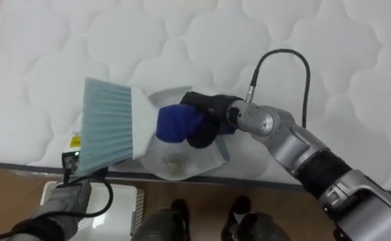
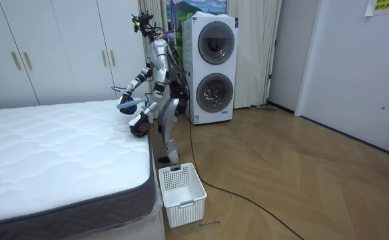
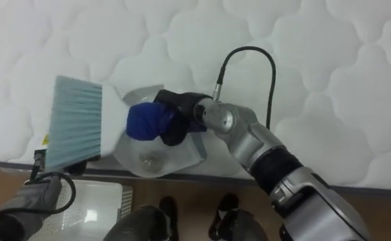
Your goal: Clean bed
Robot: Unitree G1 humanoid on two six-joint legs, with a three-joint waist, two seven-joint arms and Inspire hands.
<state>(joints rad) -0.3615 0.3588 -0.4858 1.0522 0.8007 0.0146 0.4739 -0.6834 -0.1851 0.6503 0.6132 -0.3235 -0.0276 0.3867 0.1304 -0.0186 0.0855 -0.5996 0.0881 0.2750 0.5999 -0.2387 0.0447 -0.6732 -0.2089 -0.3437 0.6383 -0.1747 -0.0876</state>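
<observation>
A white quilted mattress (image 1: 316,47) covers the bed, which has a grey base. The robot stands at its edge on the wooden floor (image 2: 301,180). White wardrobe doors (image 2: 48,53) and two stacked washing machines (image 2: 211,70) line the wall behind it. A white basket (image 2: 181,193) sits on the floor beside the bed.

The right hand (image 1: 207,122) is curled tightly round the handle of a brush (image 1: 112,127), whose pale bristles fan out over the mattress edge. Beneath the brush is a clear dustpan (image 1: 205,162). Something small is inside it, too blurred to make out.

The left hand (image 1: 68,201) is cut off at the lower left, and it holds the dustpan.
</observation>
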